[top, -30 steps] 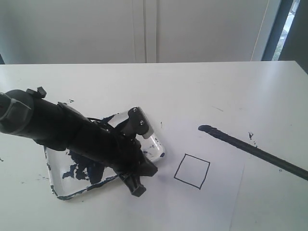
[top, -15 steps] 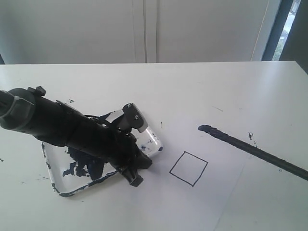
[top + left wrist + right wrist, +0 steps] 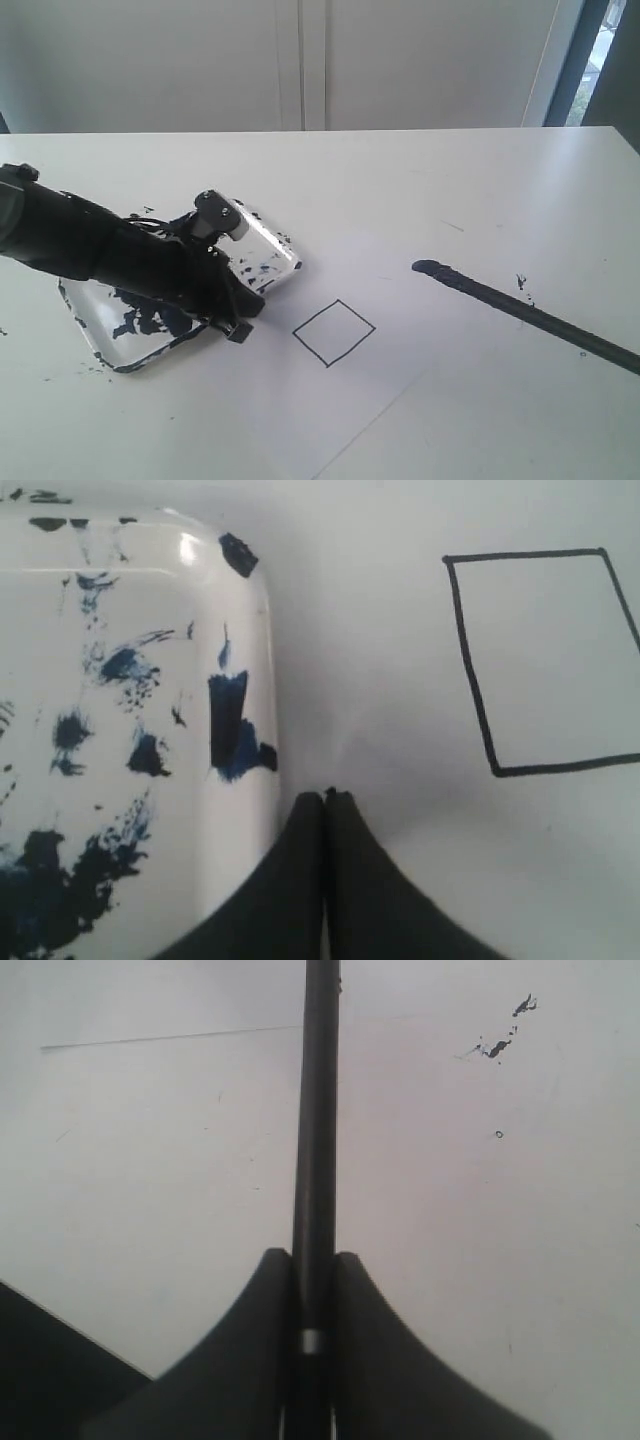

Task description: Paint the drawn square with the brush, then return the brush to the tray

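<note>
Two states: left end effector (image 3: 325,796) together beside tray (image 3: 264,630) rim; right end effector (image 3: 312,1255) clamped on brush (image 3: 320,1090).

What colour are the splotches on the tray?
Dark blue-black, on the white tray; the left wrist view shows them best.

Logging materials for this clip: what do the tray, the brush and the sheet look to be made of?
Tray: glossy white, likely plastic or enamelled metal; a bright highlight sits on its rounded rim. Brush: thin matte black rod, plastic or painted wood; no grain shows. Sheet: thin, flat, white, apparently paper; its straight edge barely stands up.
</note>
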Motion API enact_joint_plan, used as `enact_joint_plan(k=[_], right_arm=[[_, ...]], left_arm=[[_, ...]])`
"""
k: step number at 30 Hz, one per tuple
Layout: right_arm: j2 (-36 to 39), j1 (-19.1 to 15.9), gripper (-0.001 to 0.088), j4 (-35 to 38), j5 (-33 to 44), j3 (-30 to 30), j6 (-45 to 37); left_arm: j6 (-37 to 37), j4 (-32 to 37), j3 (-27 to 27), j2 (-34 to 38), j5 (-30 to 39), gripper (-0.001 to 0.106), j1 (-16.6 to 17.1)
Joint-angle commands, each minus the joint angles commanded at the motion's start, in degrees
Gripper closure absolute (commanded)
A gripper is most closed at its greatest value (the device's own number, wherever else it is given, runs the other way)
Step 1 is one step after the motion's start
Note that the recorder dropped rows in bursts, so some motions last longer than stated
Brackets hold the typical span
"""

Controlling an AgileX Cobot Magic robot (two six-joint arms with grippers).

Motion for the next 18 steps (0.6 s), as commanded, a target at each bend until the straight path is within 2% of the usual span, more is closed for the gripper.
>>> enact_joint_plan(k=[3,6,9,14,16,18], right_arm=[[0.00,0.00,0.0868,0.25,0.00,0.00,0.00],[0.25,0.00,0.0868,0.78,0.00,0.00,0.00],[1.23,0.00,0.0868,1.42,0.00,0.00,0.00],[4.72,0.00,0.0868,2.19,-1.47,0.00,-0.17],[6.31,0.00,0.0868,2.78,-2.96,0.00,-0.74],[7.77,0.00,0.0868,3.42,-4.81,0.00,-1.53]], left_arm=[[-2.81,2.97,0.00,-1.63,2.73,0.105,-0.11],[-4.54,5.40,0.00,-3.27,9.31,0.105,-0.11],[-10.26,6.44,0.00,-3.68,12.22,0.105,-0.67],[-13.75,13.28,2.22,-3.68,8.22,0.105,-5.05],[-15.22,14.70,3.76,-3.68,3.84,0.105,-7.21],[-15.32,14.96,4.97,-3.68,0.51,0.100,-8.52]])
